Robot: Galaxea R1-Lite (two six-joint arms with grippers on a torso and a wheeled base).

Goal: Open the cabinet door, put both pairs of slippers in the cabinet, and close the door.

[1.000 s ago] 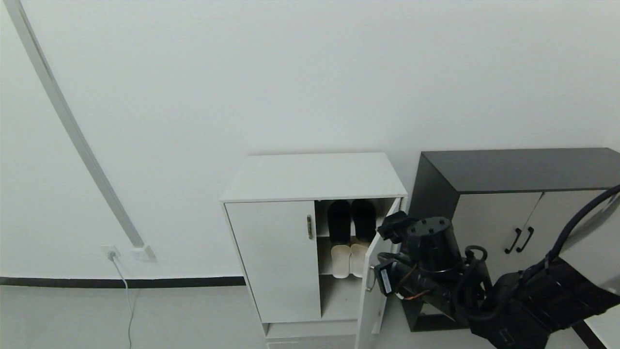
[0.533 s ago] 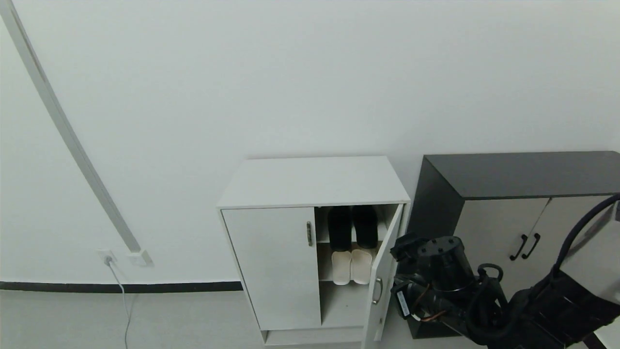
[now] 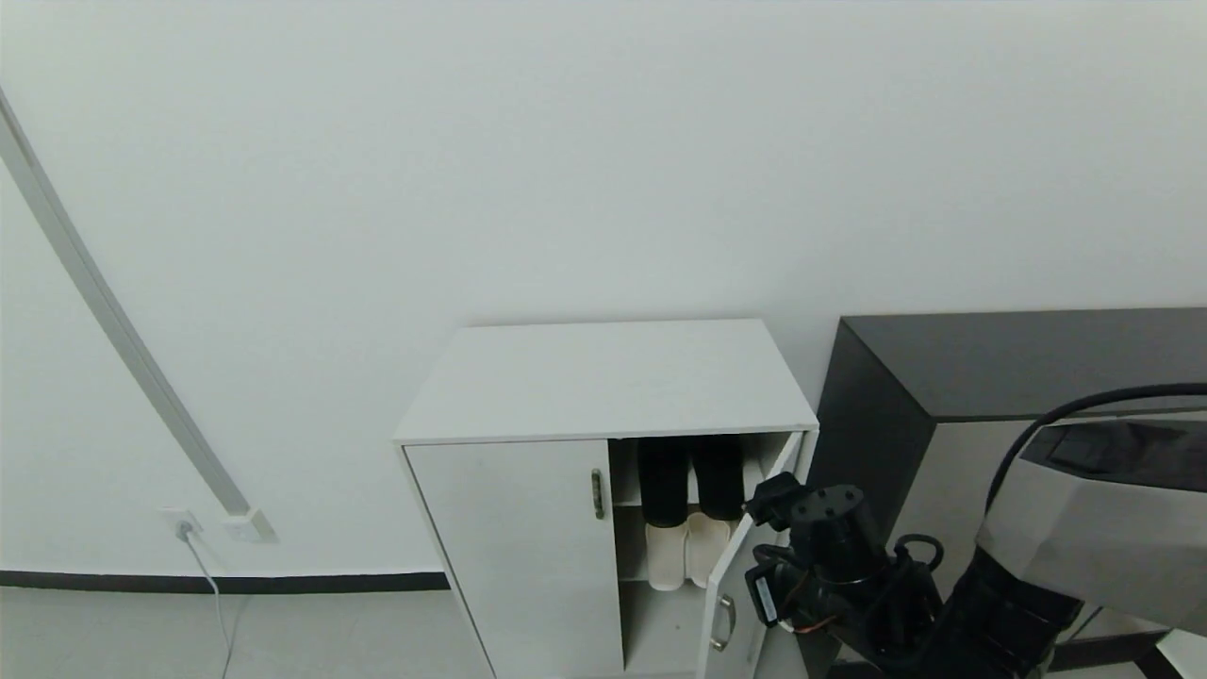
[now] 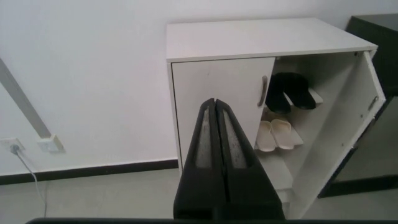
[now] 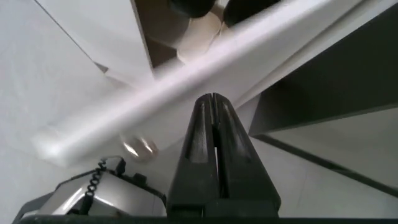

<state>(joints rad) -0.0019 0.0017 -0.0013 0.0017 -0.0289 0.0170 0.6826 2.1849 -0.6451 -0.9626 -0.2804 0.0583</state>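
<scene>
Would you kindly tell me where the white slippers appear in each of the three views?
Head view: white slippers on the middle shelf, under the black pair, behind the open door.
Left wrist view: same shelf, inside the open compartment.
Right wrist view: pale shapes beyond the door's edge, probably them.
Shared landmark: the open door.

I am looking over the cabinet (image 3: 603, 382) and the wall (image 3: 566, 141), reading no text anywhere.
</scene>
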